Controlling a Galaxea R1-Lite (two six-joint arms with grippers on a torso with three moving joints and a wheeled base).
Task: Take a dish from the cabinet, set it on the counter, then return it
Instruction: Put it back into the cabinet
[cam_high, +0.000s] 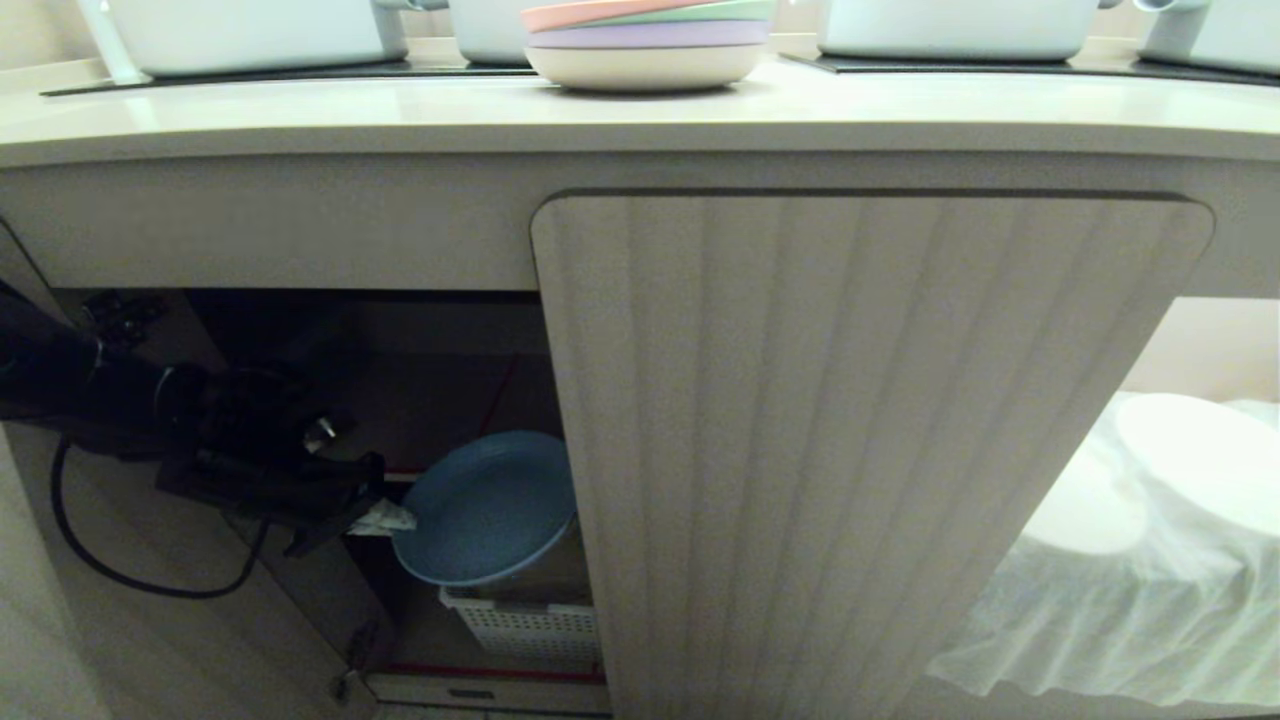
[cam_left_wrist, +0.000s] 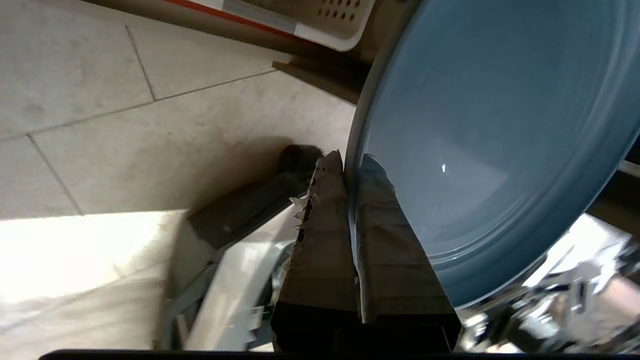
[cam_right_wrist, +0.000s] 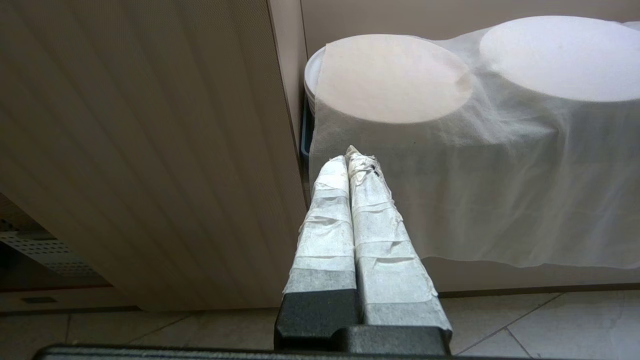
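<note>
The left wrist view most clearly shows the left hand (cam_left_wrist: 350, 172) clenched on the dish (cam_left_wrist: 490, 140) rim.

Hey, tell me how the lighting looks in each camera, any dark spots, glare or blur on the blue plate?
Head view: the cabinet interior is dim, so the left end effector reads as a dark shape beside the blue plate; the counter is brightly lit. Left wrist view: a small glint on the plate, a sunlit floor patch, blurred edges. Right wrist view: evenly lit, sharp right end effector.
</note>
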